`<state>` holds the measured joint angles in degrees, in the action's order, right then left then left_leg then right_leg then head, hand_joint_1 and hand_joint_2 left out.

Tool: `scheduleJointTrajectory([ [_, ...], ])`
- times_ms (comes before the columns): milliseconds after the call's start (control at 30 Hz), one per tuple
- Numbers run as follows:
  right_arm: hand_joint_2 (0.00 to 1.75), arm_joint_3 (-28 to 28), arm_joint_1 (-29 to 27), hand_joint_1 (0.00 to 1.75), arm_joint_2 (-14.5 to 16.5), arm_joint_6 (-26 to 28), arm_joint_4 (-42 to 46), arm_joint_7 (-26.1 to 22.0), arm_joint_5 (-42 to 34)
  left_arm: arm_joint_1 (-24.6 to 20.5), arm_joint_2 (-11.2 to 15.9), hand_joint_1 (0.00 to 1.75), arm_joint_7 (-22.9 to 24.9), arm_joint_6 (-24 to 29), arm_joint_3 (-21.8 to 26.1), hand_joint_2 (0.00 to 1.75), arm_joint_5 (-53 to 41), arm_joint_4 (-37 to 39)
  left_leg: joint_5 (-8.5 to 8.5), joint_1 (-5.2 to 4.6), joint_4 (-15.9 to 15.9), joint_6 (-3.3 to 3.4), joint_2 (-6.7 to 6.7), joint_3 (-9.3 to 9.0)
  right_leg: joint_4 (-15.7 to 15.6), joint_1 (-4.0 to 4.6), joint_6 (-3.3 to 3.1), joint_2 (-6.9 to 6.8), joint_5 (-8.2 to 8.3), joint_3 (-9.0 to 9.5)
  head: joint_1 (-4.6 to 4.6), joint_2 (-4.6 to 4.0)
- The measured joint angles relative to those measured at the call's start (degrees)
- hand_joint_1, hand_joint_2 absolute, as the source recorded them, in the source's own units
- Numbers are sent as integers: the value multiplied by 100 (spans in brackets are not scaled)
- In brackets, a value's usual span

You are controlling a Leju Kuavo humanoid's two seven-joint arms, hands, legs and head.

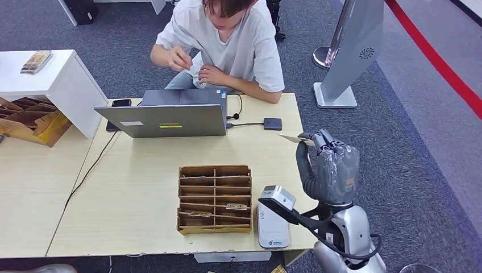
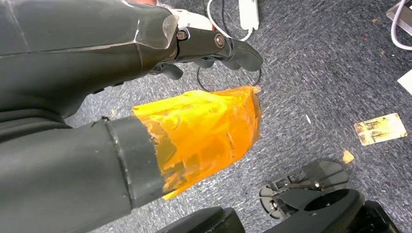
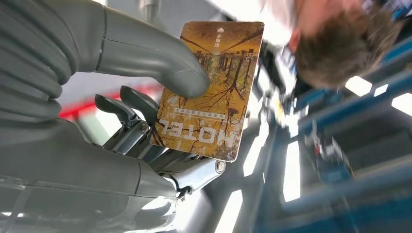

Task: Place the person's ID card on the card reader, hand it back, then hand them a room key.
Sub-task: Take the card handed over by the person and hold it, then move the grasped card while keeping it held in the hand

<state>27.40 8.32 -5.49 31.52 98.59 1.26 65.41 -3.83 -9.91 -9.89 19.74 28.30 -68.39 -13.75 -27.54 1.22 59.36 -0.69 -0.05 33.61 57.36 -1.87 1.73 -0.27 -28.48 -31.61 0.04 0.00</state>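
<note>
My right hand [image 1: 329, 165] is raised above the table's right edge and pinches a room key card [image 1: 298, 139] between thumb and fingers. Up close the key card [image 3: 214, 92] is brown and yellow with a tree picture and the word MOTEL; the thumb [image 3: 160, 58] presses on its face. The small black card reader [image 1: 273, 123] lies on the table beside the laptop, with nothing on it. The person [image 1: 227, 45] sits behind the laptop with both hands drawn in near the chest. My left hand [image 2: 194, 121] hangs over the carpet, holding nothing.
A grey laptop [image 1: 165, 116] stands at the table's far side. A wooden slotted card box [image 1: 215, 199] sits near the front with a few cards in it, and a white device [image 1: 271, 224] is beside it. A loose card [image 2: 380, 128] lies on the floor.
</note>
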Motion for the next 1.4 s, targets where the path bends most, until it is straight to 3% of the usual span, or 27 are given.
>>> scheduleJointTrajectory([
  [233, 175, 103, -286, 175, -52, -1226, 324, -315, -1978, 57, 11, 0, -45, 47, 9, 0, 96, 1, 0, 0, 0, 0, -1, 1, 0, 0, 0, -2, 0, 0, 0, 0],
  [633, 175, 137, -863, 175, -167, -2558, 547, -586, -3927, 72, 57, 0, -56, 44, 17, 0, 102, 2, -1, 0, 0, 0, -2, 0, 0, 0, 0, -5, -1, 1, 0, 0],
  [1133, 175, 245, -1210, 175, -234, -3076, 487, -628, -4547, 70, 85, 0, -56, 39, 22, 0, 54, 28, -1, 0, -1, 0, -3, 0, 0, 0, 0, -4, -1, 1, -1, 0],
  [1400, 175, 542, -1338, 175, -278, -3148, -168, -325, -5105, 71, 92, 0, -57, 46, 25, 0, 42, 34, -1, 0, -2, 0, -2, 1, 0, 0, 1, -4, -2, 1, -1, 0],
])
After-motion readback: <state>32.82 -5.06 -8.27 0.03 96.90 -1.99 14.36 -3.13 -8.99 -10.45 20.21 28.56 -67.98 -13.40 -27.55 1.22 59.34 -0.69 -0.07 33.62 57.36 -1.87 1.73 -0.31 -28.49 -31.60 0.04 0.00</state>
